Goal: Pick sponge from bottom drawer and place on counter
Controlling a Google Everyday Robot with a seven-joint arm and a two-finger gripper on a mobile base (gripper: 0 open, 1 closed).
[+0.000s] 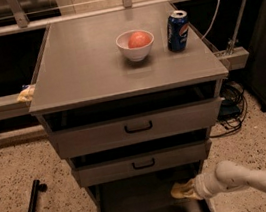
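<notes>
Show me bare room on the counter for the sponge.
The counter is bare over its left half, from its left edge to the white bowl, and along the front strip before bowl and can. The back right is crowded. The hand is in the bottom drawer, at the sponge.

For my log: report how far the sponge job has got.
Done: the bottom drawer stands open. In hand: the gripper is at the sponge inside it; grasp unclear. Left: lift the sponge out and set it on the counter.
</notes>
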